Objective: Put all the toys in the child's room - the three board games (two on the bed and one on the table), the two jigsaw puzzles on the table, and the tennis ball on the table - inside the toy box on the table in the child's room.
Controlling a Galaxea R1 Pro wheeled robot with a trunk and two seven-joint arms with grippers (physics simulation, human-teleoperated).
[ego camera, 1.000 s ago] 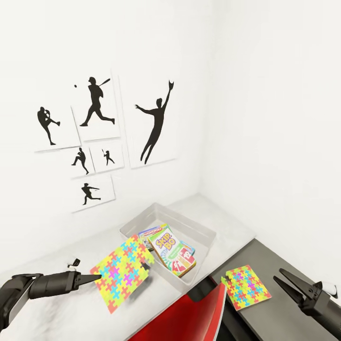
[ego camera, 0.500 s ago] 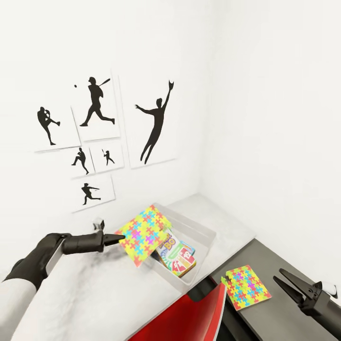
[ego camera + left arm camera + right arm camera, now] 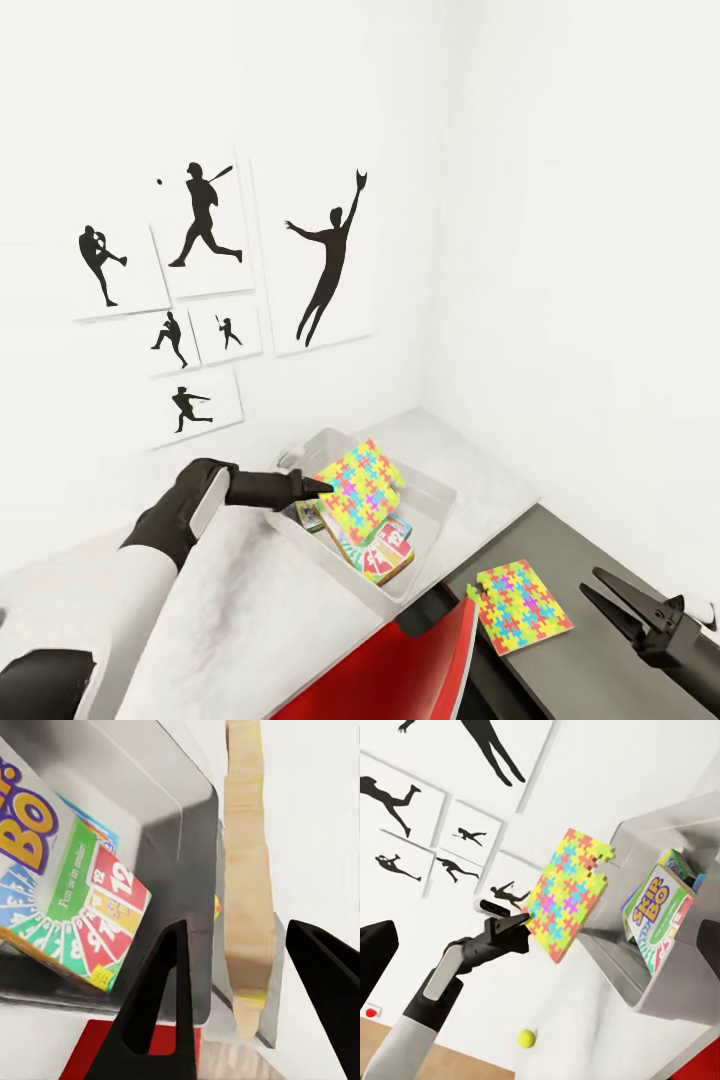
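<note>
My left gripper [image 3: 320, 487] is shut on a jigsaw puzzle [image 3: 365, 490] and holds it tilted over the toy box [image 3: 437, 487]. In the left wrist view that puzzle [image 3: 244, 870] shows edge-on between the fingers [image 3: 161, 1005]. A Skip-Bo board game [image 3: 380, 555] lies in the box with other game boxes partly hidden under the puzzle. The second jigsaw puzzle [image 3: 520, 605] lies flat on the dark lower section of the table [image 3: 610, 550]. My right gripper [image 3: 592, 582] hangs open just right of it. The tennis ball [image 3: 526, 1039] rests on the light table top.
A red chair [image 3: 400, 670] stands against the table's front edge, below the toy box. White walls meet in a corner behind the box, and black silhouette pictures [image 3: 325, 260] hang on the left wall. The light grey table top [image 3: 250, 600] stretches left of the box.
My left arm has carried the puzzle up and to the right, from in front of the toy box to over its inside. The right gripper has stayed put.
</note>
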